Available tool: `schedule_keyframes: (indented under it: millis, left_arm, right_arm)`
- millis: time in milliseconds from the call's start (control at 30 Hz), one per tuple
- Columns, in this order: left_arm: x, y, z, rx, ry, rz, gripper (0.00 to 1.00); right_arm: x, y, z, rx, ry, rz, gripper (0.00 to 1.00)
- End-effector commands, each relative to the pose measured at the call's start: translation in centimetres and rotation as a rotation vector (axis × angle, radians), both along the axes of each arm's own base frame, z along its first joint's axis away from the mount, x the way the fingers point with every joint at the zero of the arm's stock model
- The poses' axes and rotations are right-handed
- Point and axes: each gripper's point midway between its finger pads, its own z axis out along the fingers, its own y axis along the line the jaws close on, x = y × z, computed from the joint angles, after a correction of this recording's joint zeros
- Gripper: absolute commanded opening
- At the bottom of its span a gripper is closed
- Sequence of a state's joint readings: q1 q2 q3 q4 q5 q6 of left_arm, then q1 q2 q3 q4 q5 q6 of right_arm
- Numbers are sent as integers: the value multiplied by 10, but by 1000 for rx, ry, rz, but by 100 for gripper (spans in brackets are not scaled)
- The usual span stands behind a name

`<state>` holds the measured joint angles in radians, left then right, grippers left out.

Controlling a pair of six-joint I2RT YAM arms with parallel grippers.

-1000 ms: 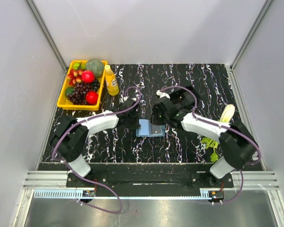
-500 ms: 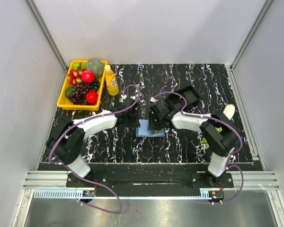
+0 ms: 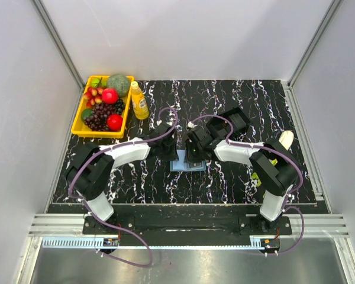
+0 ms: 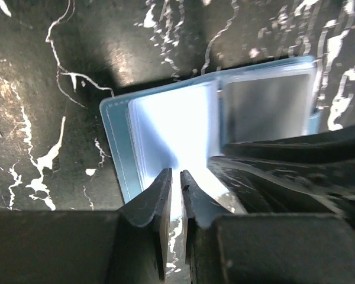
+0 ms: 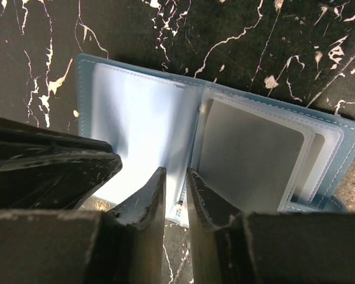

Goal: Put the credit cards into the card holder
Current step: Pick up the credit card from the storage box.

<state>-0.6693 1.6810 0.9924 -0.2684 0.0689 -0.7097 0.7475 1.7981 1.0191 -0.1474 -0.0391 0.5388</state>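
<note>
On your black marbled table (image 3: 236,177) the blue card holder (image 3: 193,167) lies open flat at centre, directly under both tools. Your left gripper (image 4: 174,177) is clenched to a slit on the holder's edge at its clear sleeve, and your right gripper (image 5: 174,180) is pinched the same way on the edge by the fold. One grey credit card (image 5: 251,154) sits in the pocket just beside the right fingers, its face too blurred to read.

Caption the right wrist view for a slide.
Open light-blue card holder on black marbled table, grey card in its right sleeve, fingers close together over the fold.
</note>
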Motion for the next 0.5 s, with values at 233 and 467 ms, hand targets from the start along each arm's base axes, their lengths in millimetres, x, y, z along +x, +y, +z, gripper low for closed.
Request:
schedule_keyframes:
  millis: [233, 467]
  left_arm:
    - [-10, 5, -31, 34, 55, 4, 13]
    - [-4, 0, -10, 2, 8, -13, 13]
  right_arm:
    - [12, -7, 47, 8, -124, -23, 35]
    - [33, -15, 124, 31, -325, -17, 47]
